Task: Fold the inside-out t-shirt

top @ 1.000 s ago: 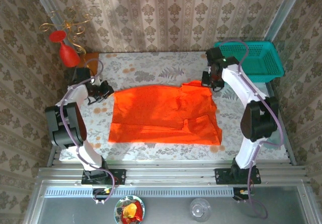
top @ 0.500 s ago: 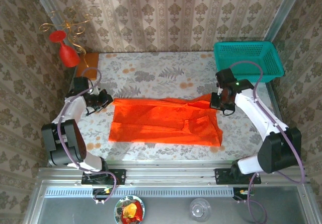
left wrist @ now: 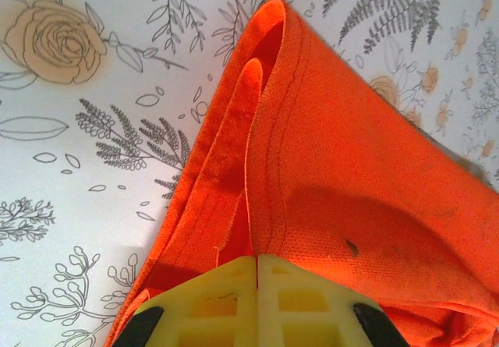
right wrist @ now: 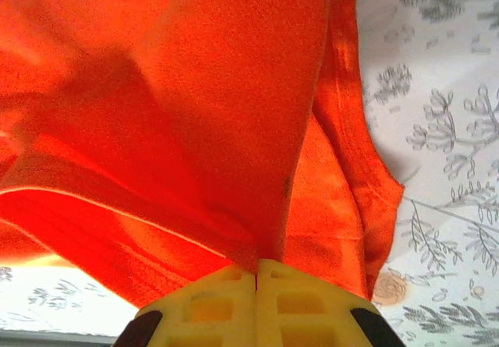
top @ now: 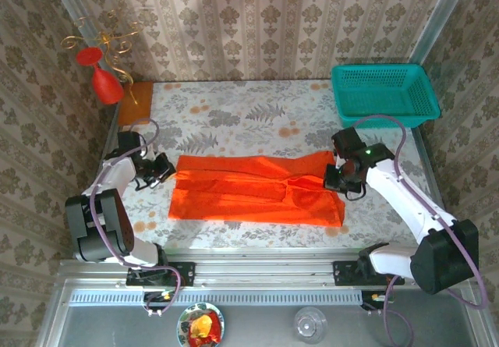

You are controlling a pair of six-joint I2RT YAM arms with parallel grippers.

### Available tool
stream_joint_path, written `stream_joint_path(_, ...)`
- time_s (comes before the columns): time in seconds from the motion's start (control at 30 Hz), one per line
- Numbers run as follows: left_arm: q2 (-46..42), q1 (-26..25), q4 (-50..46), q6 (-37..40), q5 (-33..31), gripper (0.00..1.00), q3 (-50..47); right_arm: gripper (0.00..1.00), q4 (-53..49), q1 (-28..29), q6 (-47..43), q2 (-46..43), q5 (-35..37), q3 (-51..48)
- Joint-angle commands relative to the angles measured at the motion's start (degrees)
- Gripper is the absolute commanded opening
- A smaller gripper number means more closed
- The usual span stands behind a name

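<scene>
Orange t-shirt point(top: 257, 189) lies across the near half of the flowered table point(top: 234, 113), spread as a long flat band from left to right, with its far edge doubled over toward the near side. Seams run along the cloth, and the right part shows an extra layer with a stepped edge.

At the band's far left corner, the left gripper point(top: 165, 171) is low over the table. In the left wrist view its yellow fingers point(left wrist: 226, 300) are pressed together with no gap, pinching the hemmed edge of the t-shirt point(left wrist: 351, 152). The cloth rises from that pinch in a fold, and a second layer shows beneath it.

At about the middle of the band's right end, the right gripper point(top: 334, 177) has its yellow fingers point(right wrist: 296, 304) closed the same way. They clamp several layers of the t-shirt point(right wrist: 156, 90), which fans out from the pinch toward the table.

A teal basket point(top: 380, 68) sits at the far right corner of the table, well apart from the shirt. A red ornament point(top: 105, 86) and a wooden block point(top: 136, 101) stand at the far left.
</scene>
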Motion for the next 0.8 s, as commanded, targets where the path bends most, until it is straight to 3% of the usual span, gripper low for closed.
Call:
stream_joint_path(0.0,-0.3,0.4,0.5,-0.9,-1.5,0.00,-1.7,0.00,0.0,0.4,2.3,-0.6,0.0,-3.1)
stream_joint_path(0.17,-0.5,0.4,1.1,-0.8,-2.4,0.00,-4.0,0.00,1.9,0.5,3.2,-0.7,0.9,-8.0)
stream_joint_path(0.23,-0.5,0.4,1.1,-0.9,-2.9,0.06,-4.6,0.00,2.4,0.5,3.6,-0.4,1.1,-9.1)
stream_joint_path(0.4,-3.9,0.4,-0.9,-1.5,-6.1,0.23,-4.5,0.29,0.7,1.0,4.3,-1.6,1.4,-8.2)
stream_joint_path(0.57,-7.3,-0.7,-5.1,-0.5,-8.6,0.25,-1.1,0.35,-1.5,1.8,4.4,-2.9,1.7,-3.9)
stream_joint_path(0.77,-5.3,-8.1,-7.7,0.0,-9.6,0.21,4.2,0.36,5.7,5.2,5.7,1.2,-5.3,-0.9)
